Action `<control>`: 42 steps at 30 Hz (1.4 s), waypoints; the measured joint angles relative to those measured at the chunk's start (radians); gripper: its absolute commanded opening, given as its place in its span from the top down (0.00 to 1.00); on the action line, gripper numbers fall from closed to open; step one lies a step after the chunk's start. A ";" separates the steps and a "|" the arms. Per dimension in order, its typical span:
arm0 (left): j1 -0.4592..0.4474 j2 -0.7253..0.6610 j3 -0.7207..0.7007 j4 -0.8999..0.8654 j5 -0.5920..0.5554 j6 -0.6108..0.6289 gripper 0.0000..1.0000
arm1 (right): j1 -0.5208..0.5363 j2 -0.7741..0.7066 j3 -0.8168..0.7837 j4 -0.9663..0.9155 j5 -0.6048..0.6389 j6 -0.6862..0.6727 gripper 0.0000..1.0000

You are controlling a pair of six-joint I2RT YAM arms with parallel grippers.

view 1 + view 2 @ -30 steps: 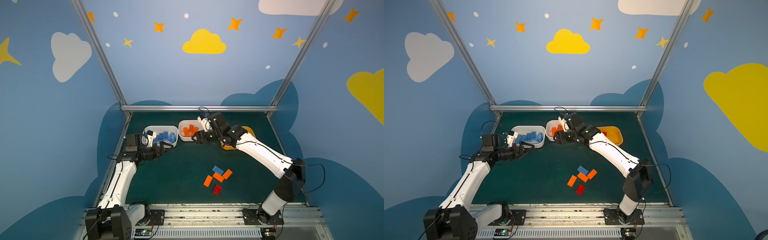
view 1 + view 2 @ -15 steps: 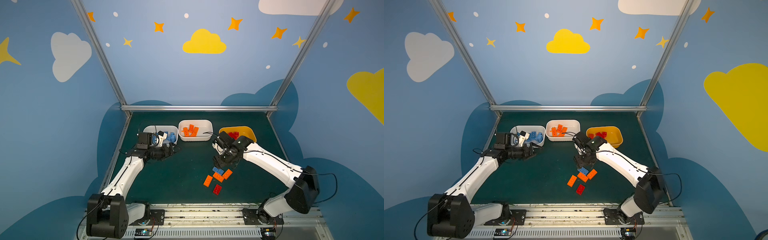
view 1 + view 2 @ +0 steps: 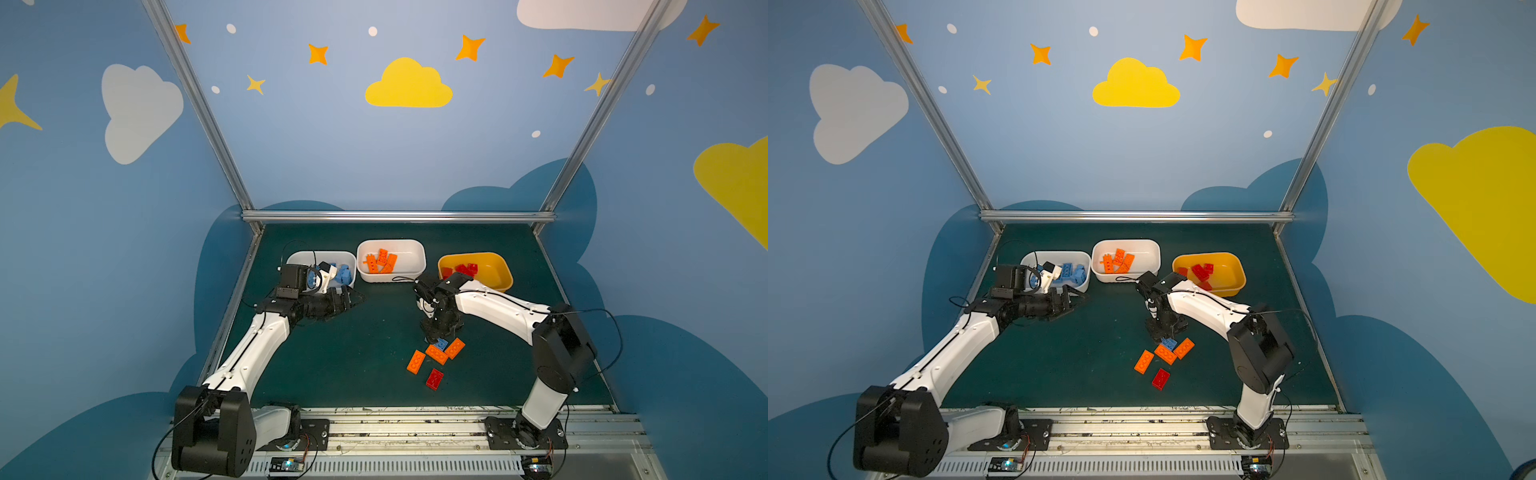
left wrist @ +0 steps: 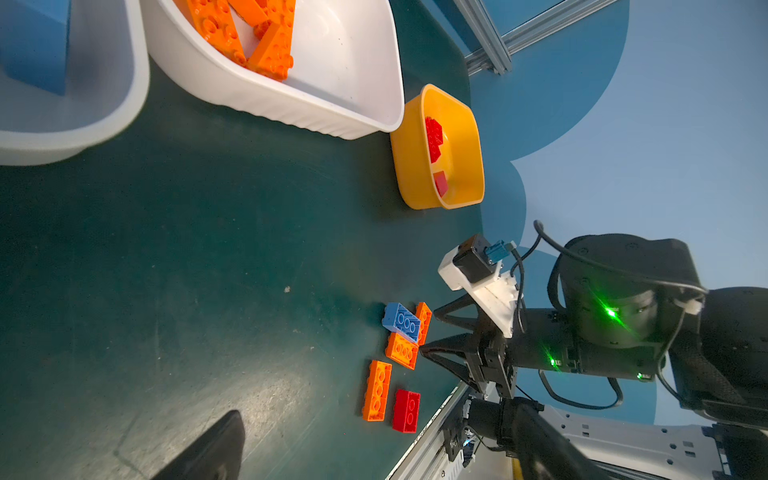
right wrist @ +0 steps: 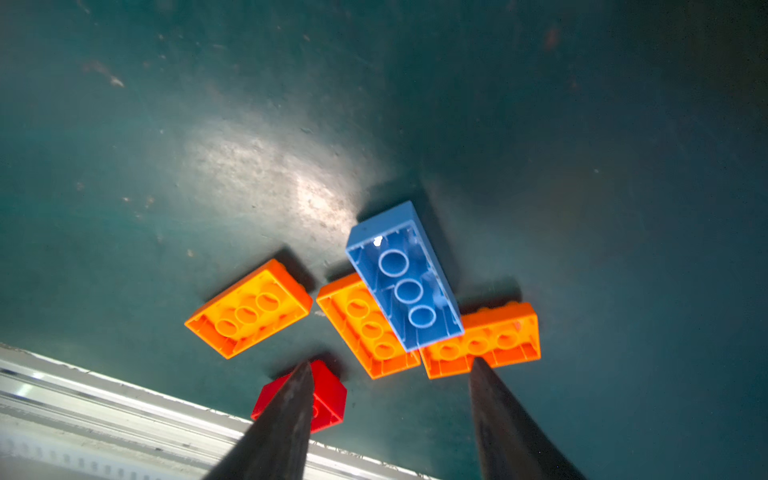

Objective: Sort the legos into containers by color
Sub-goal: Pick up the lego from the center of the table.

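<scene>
Blue brick lay studs-down, propped across two orange bricks on tabletop, red brick close by. Right arm bent down over cluster; right fingers partly apart, gripping nothing. Left fingers spread wide, empty, beside white tub holding blue bricks.

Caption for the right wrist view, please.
Right end effector, open, above a hollow-side-up blue plastic brick overlapping two of three orange plastic bricks; red plastic brick nearby.

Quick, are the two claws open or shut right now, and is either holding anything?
Left claw: open, holding nothing.
Right claw: open, holding nothing.
</scene>
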 measured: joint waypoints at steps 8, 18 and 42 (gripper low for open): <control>-0.004 0.000 0.000 0.000 0.000 -0.001 0.01 | -0.014 0.088 0.000 0.029 0.010 -0.013 0.47; -0.006 0.000 0.000 0.000 -0.003 0.000 0.01 | -0.078 0.094 -0.026 0.074 0.014 -0.018 0.53; -0.017 0.021 0.034 -0.030 -0.018 0.022 0.01 | -0.076 0.040 -0.049 0.033 0.011 0.034 0.75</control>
